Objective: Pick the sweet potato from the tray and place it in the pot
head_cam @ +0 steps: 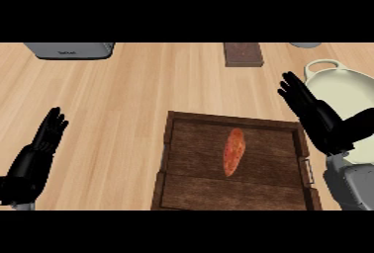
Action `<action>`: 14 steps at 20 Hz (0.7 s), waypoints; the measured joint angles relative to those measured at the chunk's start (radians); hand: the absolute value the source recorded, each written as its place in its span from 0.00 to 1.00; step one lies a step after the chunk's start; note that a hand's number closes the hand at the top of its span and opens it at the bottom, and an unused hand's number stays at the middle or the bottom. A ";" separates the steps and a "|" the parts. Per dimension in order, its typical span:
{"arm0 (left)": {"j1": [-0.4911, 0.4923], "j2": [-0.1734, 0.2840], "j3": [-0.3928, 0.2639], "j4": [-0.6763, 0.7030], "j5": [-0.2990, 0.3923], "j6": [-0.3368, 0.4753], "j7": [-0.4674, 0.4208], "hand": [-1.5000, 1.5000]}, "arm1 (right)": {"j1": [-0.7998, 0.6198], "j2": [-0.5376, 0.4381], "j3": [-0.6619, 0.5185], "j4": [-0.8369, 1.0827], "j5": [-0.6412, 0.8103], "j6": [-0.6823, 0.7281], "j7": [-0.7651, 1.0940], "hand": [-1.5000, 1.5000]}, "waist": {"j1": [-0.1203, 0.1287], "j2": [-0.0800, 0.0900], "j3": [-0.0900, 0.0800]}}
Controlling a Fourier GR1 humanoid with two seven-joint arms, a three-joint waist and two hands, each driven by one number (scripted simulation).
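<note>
I see the sweet potato (234, 151) lying lengthwise mid-tray (169, 163), toward the left of my open, empty right hand (315, 121), the nearer one, beside the pot (343, 89).

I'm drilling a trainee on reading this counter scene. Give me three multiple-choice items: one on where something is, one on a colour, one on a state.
1. Where does the sweet potato lie?
A. in the pot
B. on the wooden tray
C. on the bare counter

2. What colour is the pot?
A. white
B. red
C. black

3. How is the right hand?
A. curled round the sweet potato
B. open, holding nothing
C. out of view

Answers:
1 B: the sweet potato rests near the middle of the wooden tray.
2 A: the pot at the right edge shows a white rim and handle.
3 B: its fingers are straight, above the tray's right rim, in front of the pot, apart from the sweet potato.
</note>
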 measured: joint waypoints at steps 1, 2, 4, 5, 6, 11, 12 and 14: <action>-0.005 -0.009 -0.002 -0.016 -0.011 0.009 0.019 0.50 | 0.001 0.012 -0.005 -0.001 0.012 -0.008 -0.004 1.00 | 0.000 -0.002 0.000; -0.020 -0.015 0.004 -0.020 -0.014 0.019 0.039 0.50 | -0.001 0.017 -0.015 0.014 0.024 -0.008 -0.027 1.00 | 0.001 -0.004 0.000; -0.080 -0.021 0.025 -0.016 -0.009 0.041 0.082 0.50 | -0.034 0.010 -0.055 0.084 0.037 0.005 -0.094 1.00 | 0.003 -0.003 0.000; -0.109 -0.028 0.031 -0.015 -0.012 0.061 0.103 0.50 | -0.054 0.014 -0.073 0.122 0.048 0.003 -0.136 1.00 | 0.005 -0.002 0.000; -0.131 -0.028 0.040 -0.029 -0.008 0.073 0.128 0.50 | -0.078 0.005 -0.098 0.161 0.054 0.005 -0.173 1.00 | 0.010 -0.002 0.001; -0.191 -0.053 0.048 -0.032 0.014 0.101 0.197 0.50 | -0.058 -0.036 -0.076 0.289 0.281 -0.119 -0.366 0.00 | 0.014 0.001 -0.002; -0.196 -0.058 0.049 -0.035 0.015 0.107 0.208 0.50 | -0.045 -0.018 -0.083 0.320 0.291 -0.135 -0.435 0.00 | 0.014 0.001 -0.001; -0.218 -0.067 0.043 -0.040 0.006 0.122 0.239 0.50 | -0.044 0.006 -0.100 0.371 0.300 -0.141 -0.550 0.00 | 0.012 -0.001 0.000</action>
